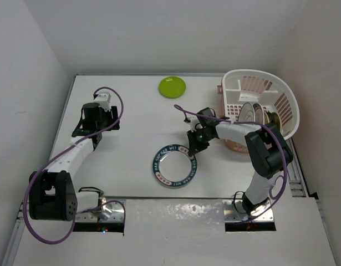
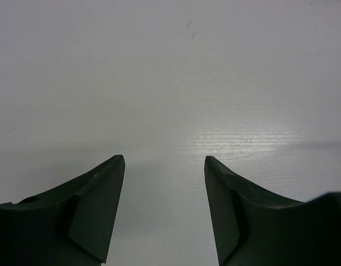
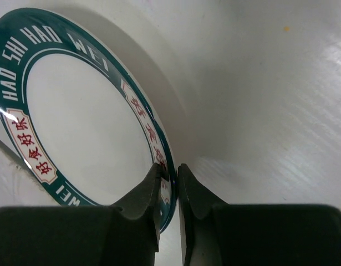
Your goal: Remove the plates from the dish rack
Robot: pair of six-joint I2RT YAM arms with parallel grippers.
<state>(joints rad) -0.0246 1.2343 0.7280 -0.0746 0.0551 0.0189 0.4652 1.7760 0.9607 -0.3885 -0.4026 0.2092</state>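
Note:
The white plate with the green-red rim (image 1: 173, 165) is on the table in front of the arms, its right edge raised slightly. My right gripper (image 1: 191, 149) is shut on that right rim; in the right wrist view the gripper (image 3: 170, 169) pinches the rim of the plate (image 3: 81, 127). The lime-green plate (image 1: 172, 86) lies flat at the far middle of the table. The white dish rack (image 1: 253, 72) stands at the far right, with the dark-rimmed white plate (image 1: 248, 113) and the tan-brown plate (image 1: 271, 119) upright inside. My left gripper (image 1: 95, 128) is open and empty; in the left wrist view it (image 2: 164, 160) shows only bare table.
White walls close in the table on the left, back and right. The rack's salmon-pink base (image 1: 234, 146) lies partly under my right forearm. Cables loop from both wrists above the table.

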